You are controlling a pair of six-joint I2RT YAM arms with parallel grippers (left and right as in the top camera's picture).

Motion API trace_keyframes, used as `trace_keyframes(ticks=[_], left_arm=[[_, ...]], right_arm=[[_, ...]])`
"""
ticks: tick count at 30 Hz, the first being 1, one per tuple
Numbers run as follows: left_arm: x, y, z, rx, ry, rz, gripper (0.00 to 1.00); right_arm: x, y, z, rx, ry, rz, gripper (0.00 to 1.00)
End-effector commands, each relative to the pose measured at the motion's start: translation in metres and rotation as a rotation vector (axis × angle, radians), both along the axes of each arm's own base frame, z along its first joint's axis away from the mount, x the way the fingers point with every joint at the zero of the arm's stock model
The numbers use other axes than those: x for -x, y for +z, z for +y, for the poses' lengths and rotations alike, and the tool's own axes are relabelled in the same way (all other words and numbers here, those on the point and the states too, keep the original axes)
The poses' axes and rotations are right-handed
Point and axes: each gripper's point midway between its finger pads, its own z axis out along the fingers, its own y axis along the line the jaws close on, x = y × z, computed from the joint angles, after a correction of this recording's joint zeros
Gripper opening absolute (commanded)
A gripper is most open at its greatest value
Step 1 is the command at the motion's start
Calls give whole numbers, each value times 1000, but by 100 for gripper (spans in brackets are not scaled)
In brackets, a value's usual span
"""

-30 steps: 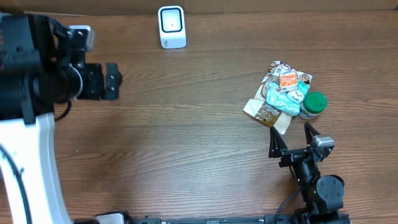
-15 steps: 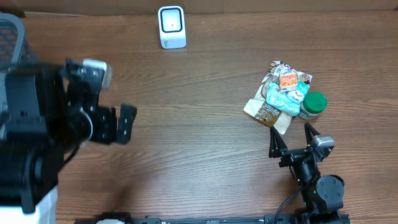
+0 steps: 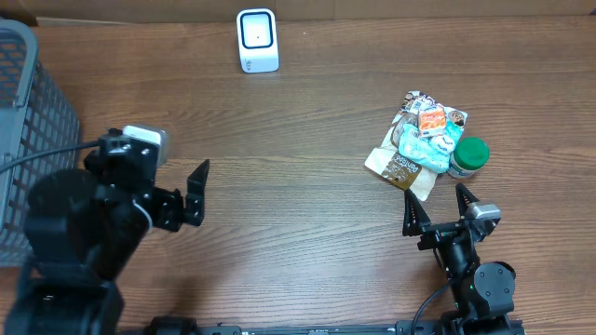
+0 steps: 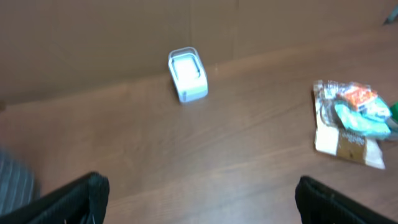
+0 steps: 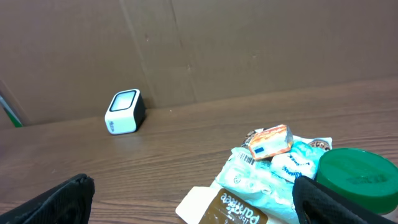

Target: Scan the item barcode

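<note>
The left gripper (image 4: 199,193) and right gripper (image 3: 436,207) both stand wide and empty, while the snack packets (image 3: 424,140), heaped at the right of the overhead frame just above the right gripper, look light, soft and crinkly, best pinched by a free flat edge.

mock shop checkout, wooden table (image 3: 298,195), white barcode scanner (image 3: 257,40), grey mesh basket (image 3: 37,121), packaged snacks (image 3: 424,140), cardboard backdrop (image 5: 249,43)

Left arm (image 3: 88,219) was bulky, matte black; pale camera housing (image 3: 142,140) on wrist; black cable (image 3: 47,154) ran from it. Right gripper (image 3: 434,194) had black, pointed triangular fingers (image 3: 413,216); silver block (image 3: 480,212) behind.
</note>
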Motion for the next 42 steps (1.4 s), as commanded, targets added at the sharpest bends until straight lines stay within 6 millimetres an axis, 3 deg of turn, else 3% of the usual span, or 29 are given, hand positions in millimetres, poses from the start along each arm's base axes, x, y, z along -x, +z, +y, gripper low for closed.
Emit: trace_keyframes(ticks=[1, 11, 17, 22, 30, 38, 42], left_arm=[[-1, -18, -6, -46, -45, -75, 100], [-11, -49, -12, -52, -64, -436, 99], [0, -87, -11, -142, -76, -589, 100], [9, -119, -6, -221, -72, -624, 99], [7, -165, 8, -243, -19, -594, 100], [5, -176, 19, -278, 13, -545, 100], [5, -197, 21, -280, 11, -457, 100]], right_arm=[[0, -1, -1, 6, -6, -6, 100], [0, -1, -1, 6, -6, -7, 100], [0, -1, -1, 6, -7, -6, 100], [0, -1, -1, 6, -6, -7, 100], [0, -1, -1, 6, -7, -7, 100], [0, -1, -1, 6, -6, -7, 100], [0, -1, -1, 6, -6, -7, 100]])
